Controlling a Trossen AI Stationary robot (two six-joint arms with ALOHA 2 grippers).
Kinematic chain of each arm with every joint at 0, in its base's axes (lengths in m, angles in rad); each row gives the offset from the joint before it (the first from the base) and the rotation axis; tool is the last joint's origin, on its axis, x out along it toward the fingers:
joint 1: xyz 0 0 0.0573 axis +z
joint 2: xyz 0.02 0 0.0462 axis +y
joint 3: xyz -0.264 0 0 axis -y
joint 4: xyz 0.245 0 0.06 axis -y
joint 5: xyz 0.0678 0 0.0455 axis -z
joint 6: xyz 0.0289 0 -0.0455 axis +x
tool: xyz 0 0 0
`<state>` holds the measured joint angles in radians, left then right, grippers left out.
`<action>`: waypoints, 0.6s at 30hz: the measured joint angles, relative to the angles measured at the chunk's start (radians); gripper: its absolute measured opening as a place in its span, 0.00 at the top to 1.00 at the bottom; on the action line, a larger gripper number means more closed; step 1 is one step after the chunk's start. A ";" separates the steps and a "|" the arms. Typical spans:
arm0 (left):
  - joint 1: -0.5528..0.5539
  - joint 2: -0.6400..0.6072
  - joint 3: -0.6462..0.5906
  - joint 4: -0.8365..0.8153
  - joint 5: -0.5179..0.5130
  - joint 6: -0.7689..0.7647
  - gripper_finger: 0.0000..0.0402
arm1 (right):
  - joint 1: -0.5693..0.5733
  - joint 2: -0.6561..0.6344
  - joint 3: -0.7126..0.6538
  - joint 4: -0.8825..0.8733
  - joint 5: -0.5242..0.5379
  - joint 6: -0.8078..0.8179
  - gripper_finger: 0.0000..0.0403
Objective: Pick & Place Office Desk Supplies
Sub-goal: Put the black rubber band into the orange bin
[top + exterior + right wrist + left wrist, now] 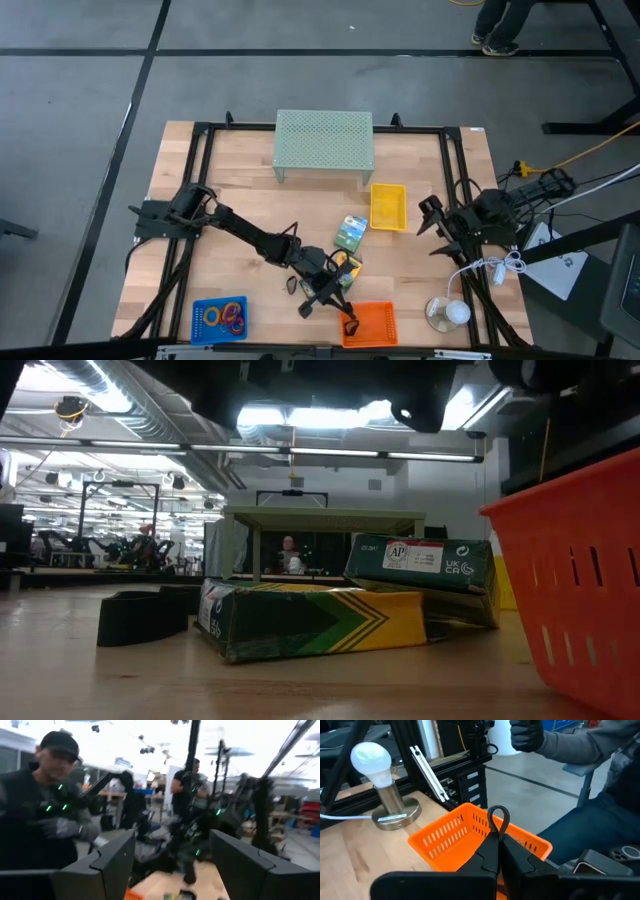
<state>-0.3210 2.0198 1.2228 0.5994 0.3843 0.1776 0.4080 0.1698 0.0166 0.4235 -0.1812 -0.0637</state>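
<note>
Midpoint of the sorting, by the look of it: keeping purple, orange and yellow rings (232, 317) in the blue plastic tray (199, 326), leaving two green-and-yellow cardboard crayon boxes (350, 233) mid-table and a small black band loop loose on the wood. Reaching the left gripper (499, 840), arm stretched long, over the orange slotted plastic basket (450, 832), pinching a black band loop between closed fingers, not yet releasing. Parking the right gripper (432, 225) beside the yellow plastic tray (388, 206), fingers spread wide, gripping nothing.
</note>
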 joint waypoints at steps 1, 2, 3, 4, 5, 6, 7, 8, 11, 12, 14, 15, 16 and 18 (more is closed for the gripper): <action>-0.001 0.000 0.000 0.001 0.000 0.000 0.99 | 0.000 -0.014 0.000 -0.026 -0.014 0.000 0.37; -0.002 0.000 0.000 -0.003 0.000 0.000 0.99 | 0.000 -0.028 0.000 -0.051 -0.028 0.002 0.37; -0.004 0.000 0.000 -0.011 -0.001 0.000 0.99 | 0.000 -0.046 0.000 -0.084 -0.046 0.003 0.37; -0.005 0.000 0.000 -0.021 0.000 0.000 0.99 | 0.000 -0.062 0.000 -0.124 -0.067 0.003 0.37; -0.005 0.000 0.000 -0.029 -0.001 0.000 0.99 | 0.000 -0.077 0.000 -0.166 -0.078 0.003 0.37; -0.005 0.000 0.000 -0.033 -0.001 0.000 0.99 | 0.000 -0.091 0.000 -0.193 -0.077 0.009 0.37; -0.006 0.000 0.000 -0.035 -0.001 0.000 0.99 | 0.000 -0.104 0.000 -0.210 -0.065 0.020 0.37; -0.006 0.000 0.000 -0.039 -0.001 0.000 0.99 | 0.000 -0.116 0.000 -0.222 -0.042 0.027 0.37; -0.006 0.000 0.000 -0.043 -0.001 0.000 0.99 | 0.000 -0.136 0.000 -0.254 0.037 0.030 0.37; -0.006 0.000 0.000 -0.043 -0.002 0.000 0.99 | 0.000 -0.140 0.000 -0.275 0.065 0.030 0.37; -0.006 0.000 0.000 -0.042 -0.002 0.000 0.99 | 0.000 -0.141 0.000 -0.315 0.126 0.047 0.37; -0.007 0.000 0.000 -0.043 -0.002 0.000 0.99 | 0.000 -0.141 0.000 -0.327 0.152 0.059 0.37; -0.007 0.000 0.000 -0.043 -0.002 0.000 0.99 | 0.000 -0.141 0.000 -0.331 0.166 0.068 0.37; -0.007 0.000 0.000 -0.042 -0.002 0.000 0.99 | 0.000 -0.141 0.000 -0.331 0.164 0.068 0.37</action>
<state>-0.3279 2.0201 1.2232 0.5571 0.3824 0.1776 0.4080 0.0292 0.0162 0.0928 -0.0176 0.0042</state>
